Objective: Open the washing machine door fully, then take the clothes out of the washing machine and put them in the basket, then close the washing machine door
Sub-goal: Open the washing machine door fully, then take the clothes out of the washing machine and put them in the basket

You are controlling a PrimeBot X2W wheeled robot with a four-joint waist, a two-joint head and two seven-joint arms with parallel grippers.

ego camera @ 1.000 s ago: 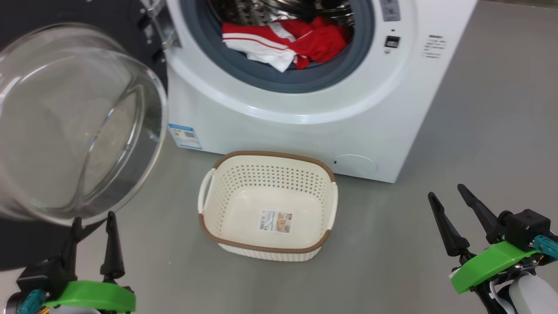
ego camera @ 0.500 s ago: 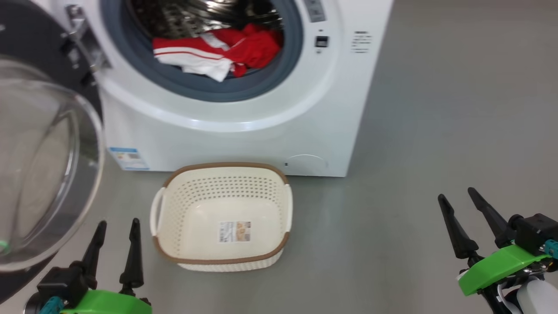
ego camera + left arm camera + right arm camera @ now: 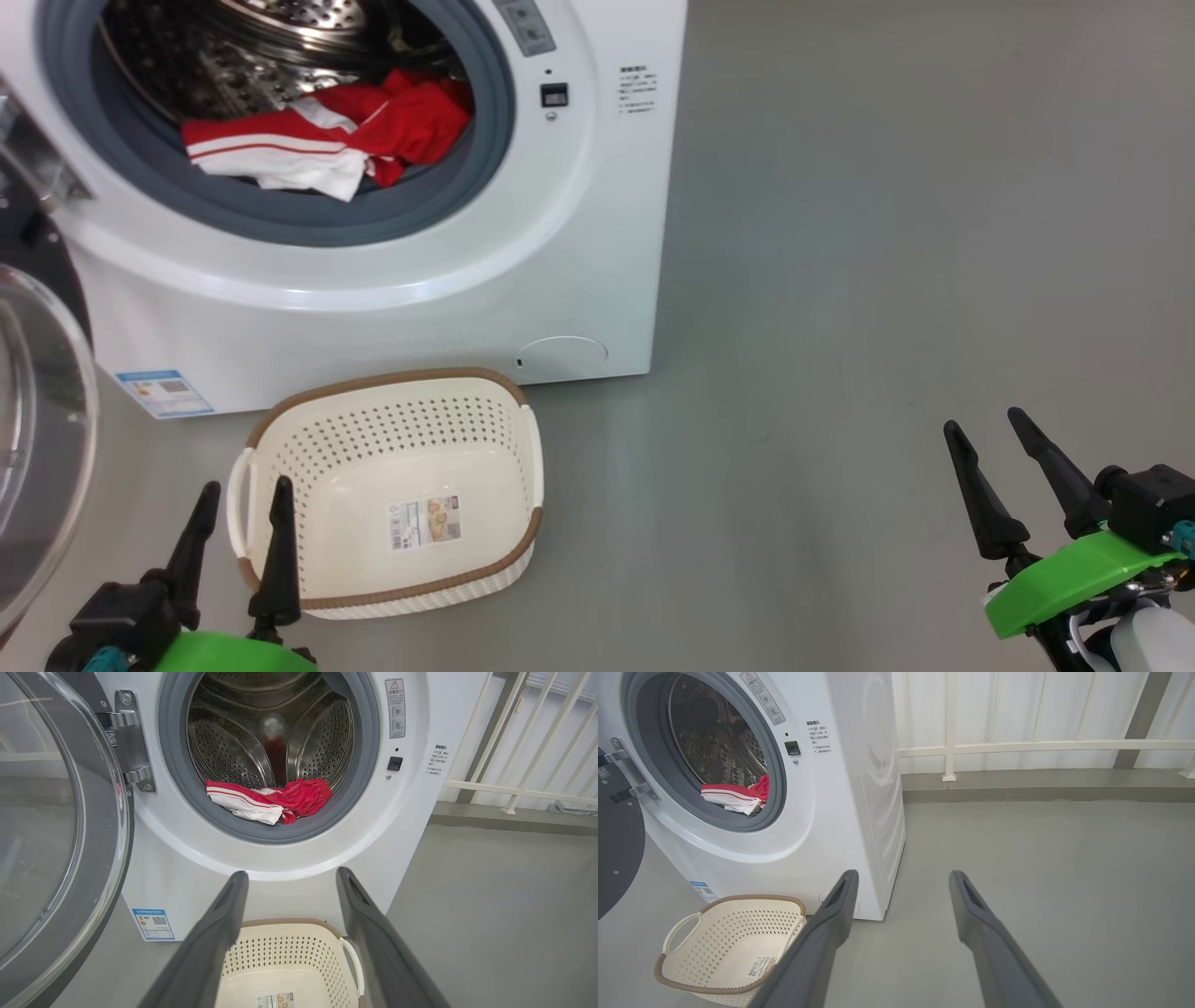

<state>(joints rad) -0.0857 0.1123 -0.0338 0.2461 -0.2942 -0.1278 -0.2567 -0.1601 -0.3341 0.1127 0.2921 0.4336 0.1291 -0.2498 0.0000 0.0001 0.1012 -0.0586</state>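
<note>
Nearest: left gripper and right gripper, jaws wide, empty, low before the washing machine; the head camera now aims further right than a second ago, nothing handled. Next: basket empty at the machine's foot, washing machine door open on its hinge side, clothes in its drum, so unloading is pending. Beyond: grey floor beside it, white railing behind.
</note>
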